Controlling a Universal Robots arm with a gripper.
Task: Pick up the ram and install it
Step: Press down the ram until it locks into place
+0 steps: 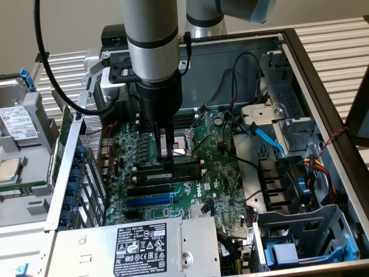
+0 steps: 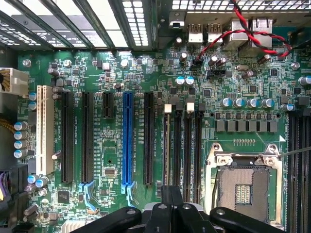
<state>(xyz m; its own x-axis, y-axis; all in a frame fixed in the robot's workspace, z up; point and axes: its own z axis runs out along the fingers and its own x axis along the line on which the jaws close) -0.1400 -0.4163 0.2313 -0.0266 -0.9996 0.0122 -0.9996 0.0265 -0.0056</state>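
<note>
an open desktop computer case of grey sheet metal holds a glossy green motherboard studded with small silver capacitors. a grey, cylindrical robot arm reaches down into it, ending in black fingers pressed together at the tips. the ram, a long thin green stick with dark chips, sits edge-up in a black memory slot directly beneath the fingers, its top edge touching or just under their tips. whether they pinch the stick or only press on it cannot be told.

the exterior view adds a silver power supply box with a black label, blue and black cables, and a metal drive cage. the wrist view looks straight down on the board: the fingers over parallel black memory slots, a blue expansion slot, a white slot, and the square metal-framed processor socket beside the fingers.
</note>
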